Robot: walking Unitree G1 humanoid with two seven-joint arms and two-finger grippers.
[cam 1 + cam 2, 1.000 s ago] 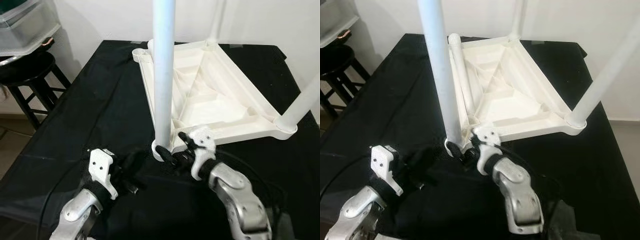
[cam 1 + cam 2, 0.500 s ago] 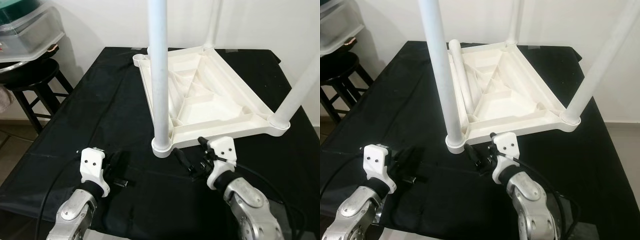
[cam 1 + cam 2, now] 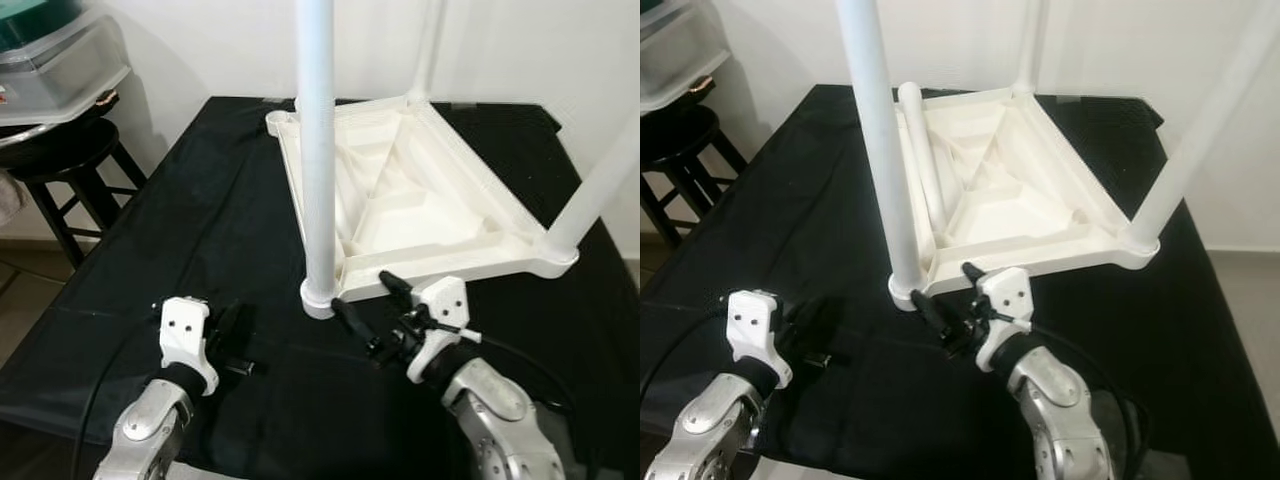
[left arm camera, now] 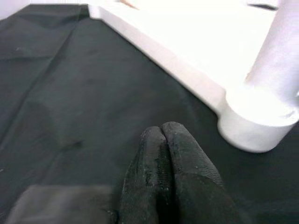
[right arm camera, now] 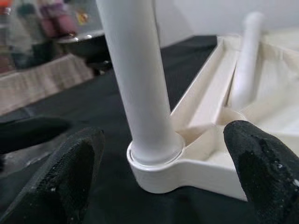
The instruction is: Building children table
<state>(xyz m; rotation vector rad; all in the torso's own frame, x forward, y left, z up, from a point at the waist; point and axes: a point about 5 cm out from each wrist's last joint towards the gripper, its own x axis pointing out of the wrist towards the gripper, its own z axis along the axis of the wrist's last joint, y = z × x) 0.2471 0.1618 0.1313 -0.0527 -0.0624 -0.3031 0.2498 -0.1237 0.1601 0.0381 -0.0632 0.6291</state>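
A white children's tabletop (image 3: pixel 505 212) lies upside down on a black-clothed table (image 3: pixel 200 230). Three white legs stand in its corners: the near-left leg (image 3: pixel 317 150), the right leg (image 3: pixel 600 190) and the far leg (image 3: pixel 428 50). A loose leg (image 3: pixel 923 150) lies inside the tabletop along its left rim. My right gripper (image 3: pixel 365 295) is open just in front of the near-left leg's base (image 5: pixel 154 163), one finger (image 5: pixel 70 172) on each side of it, touching nothing. My left gripper (image 4: pixel 161 135) is held shut above the cloth to the left of that base, holding nothing.
A black stool (image 3: pixel 60 150) stands left of the table and carries a clear plastic bin (image 3: pixel 50 60). A white wall runs close behind the table. The cloth's front edge drops off just below my arms.
My right gripper has pulled back from the near-left leg's base, which it was touching a second ago, and now stands open before it. The left gripper has also moved. The camera shifted slightly.
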